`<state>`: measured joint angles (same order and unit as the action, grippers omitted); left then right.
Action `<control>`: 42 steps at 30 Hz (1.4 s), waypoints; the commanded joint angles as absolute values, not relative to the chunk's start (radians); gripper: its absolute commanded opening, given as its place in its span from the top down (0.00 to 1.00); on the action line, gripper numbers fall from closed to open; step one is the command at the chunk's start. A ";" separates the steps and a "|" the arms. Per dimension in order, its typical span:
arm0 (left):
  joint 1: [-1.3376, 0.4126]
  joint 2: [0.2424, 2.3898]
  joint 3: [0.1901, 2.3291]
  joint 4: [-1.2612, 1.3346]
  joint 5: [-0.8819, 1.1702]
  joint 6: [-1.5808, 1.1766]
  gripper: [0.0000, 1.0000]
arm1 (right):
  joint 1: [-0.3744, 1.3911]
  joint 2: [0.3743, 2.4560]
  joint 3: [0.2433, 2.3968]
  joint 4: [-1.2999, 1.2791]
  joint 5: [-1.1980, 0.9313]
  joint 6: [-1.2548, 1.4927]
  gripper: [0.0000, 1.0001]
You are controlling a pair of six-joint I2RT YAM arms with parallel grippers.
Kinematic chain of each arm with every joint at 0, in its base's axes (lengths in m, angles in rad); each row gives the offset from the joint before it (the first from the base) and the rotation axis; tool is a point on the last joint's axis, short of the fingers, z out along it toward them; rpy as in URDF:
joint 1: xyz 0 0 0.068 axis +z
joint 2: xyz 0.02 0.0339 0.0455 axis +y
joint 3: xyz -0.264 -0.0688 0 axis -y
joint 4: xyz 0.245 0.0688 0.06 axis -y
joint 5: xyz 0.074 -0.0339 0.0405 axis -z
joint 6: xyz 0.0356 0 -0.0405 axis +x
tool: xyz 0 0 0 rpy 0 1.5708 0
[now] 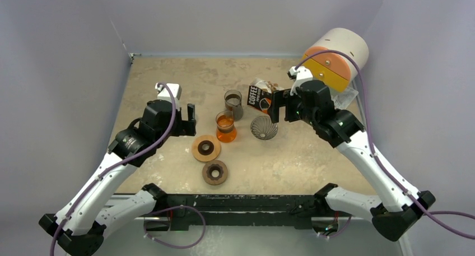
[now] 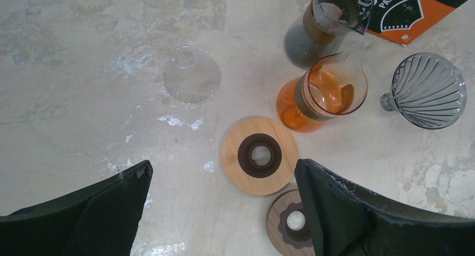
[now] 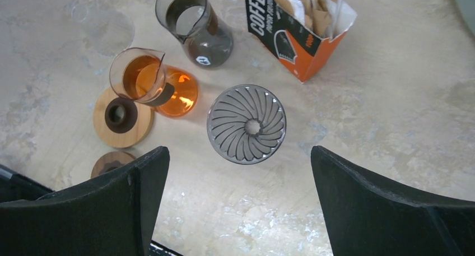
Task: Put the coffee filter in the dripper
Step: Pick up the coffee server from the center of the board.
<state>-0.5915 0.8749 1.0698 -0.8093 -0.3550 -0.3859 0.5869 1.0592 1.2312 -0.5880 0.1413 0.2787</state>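
Smoked-grey ribbed dripper sat on the mottled beige table, with both pincers spread wide and gripping nothing

Paper coffee filters stood in their opened orange-and-black box, near the dripper on its far side; a grey glass carafe and an orange glass carafe stood just left of the dripper, the orange one touching a pale wooden ring, with a darker wooden ring nearer the arm bases; the right gripper hung above the dripper and box, its fingers fully apart, and the left gripper hung equally wide over the table left of the carafes, where a clear glass dripper lay
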 commanded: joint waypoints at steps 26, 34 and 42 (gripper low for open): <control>-0.592 0.836 1.052 -0.813 -0.354 -0.405 0.02 | 0.796 1.552 1.496 -0.520 0.154 0.482 0.24; -0.591 0.819 1.051 -0.815 -0.351 -0.405 0.03 | 0.811 1.677 1.542 -0.543 0.224 0.549 0.27; -0.592 0.813 1.049 -0.814 -0.341 -0.403 0.03 | 0.825 1.770 1.590 -0.561 0.262 0.588 0.36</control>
